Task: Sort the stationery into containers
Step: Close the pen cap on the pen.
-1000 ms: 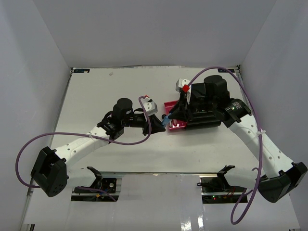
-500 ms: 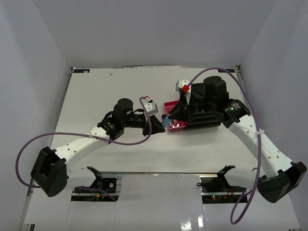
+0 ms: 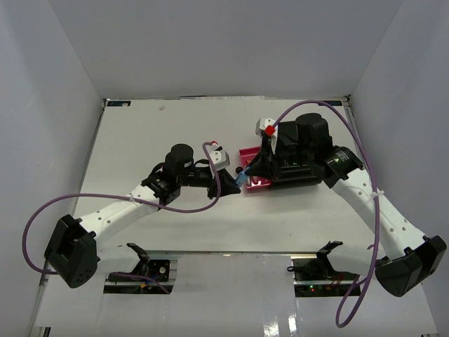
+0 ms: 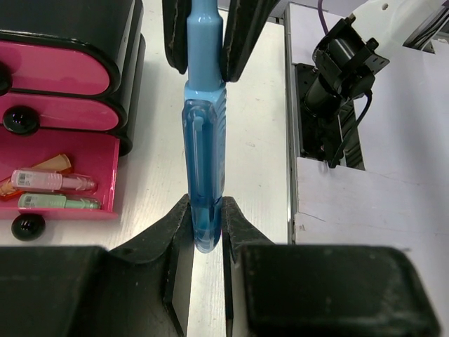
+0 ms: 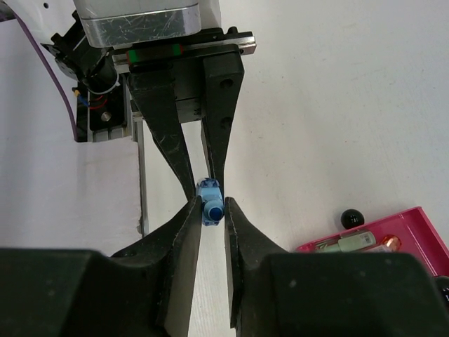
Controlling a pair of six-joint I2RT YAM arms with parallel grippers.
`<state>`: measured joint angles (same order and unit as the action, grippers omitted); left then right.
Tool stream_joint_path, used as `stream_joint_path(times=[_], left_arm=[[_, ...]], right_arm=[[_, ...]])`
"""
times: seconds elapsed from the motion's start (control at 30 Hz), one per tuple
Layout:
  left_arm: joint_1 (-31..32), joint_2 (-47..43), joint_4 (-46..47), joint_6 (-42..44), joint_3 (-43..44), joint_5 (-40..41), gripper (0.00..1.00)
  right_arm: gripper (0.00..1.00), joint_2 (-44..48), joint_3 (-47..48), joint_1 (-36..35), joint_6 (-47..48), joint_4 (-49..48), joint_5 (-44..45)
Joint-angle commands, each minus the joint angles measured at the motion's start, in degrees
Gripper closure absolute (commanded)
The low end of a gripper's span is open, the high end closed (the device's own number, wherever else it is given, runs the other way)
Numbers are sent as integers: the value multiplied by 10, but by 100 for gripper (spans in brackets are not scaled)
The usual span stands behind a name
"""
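From above, the left gripper (image 3: 228, 184) and the right gripper (image 3: 250, 168) meet left of the black cabinet (image 3: 302, 151). A light-blue pen (image 3: 241, 178) is between them above the table (image 3: 154, 126), just beside the open pink drawer (image 3: 254, 156).

Left wrist view: the left fingers are clamped on the pen's thick end, and the other pair pinches its thin end.

Right wrist view: the right fingers are closed on the pen's tip, one on each side.

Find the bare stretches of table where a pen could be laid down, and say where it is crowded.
Free: the table beyond the left arm, up to its far edge; also the near strip between the two arms. Crowded: by the open drawer, where left gripper and right gripper pinch the blue pen.
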<state>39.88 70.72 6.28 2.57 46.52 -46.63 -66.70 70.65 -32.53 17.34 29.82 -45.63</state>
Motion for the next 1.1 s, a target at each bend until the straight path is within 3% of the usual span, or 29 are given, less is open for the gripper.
stream_joint_path(times=[0.0,0.23,0.87,1.07], left_arm=[[-2,-19,15,5,-1,-13,86],[-2,-16,10,9,0,-22,86],[-2,6,1,13,3,-29,89],[-2,16,15,-40,13,-13,91]], right_arm=[[76,9,-2,-1,-7,-13,-22],[92,8,1,-2,-7,-14,-21],[92,35,26,0,18,5,29],[92,41,19,0,23,5,29]])
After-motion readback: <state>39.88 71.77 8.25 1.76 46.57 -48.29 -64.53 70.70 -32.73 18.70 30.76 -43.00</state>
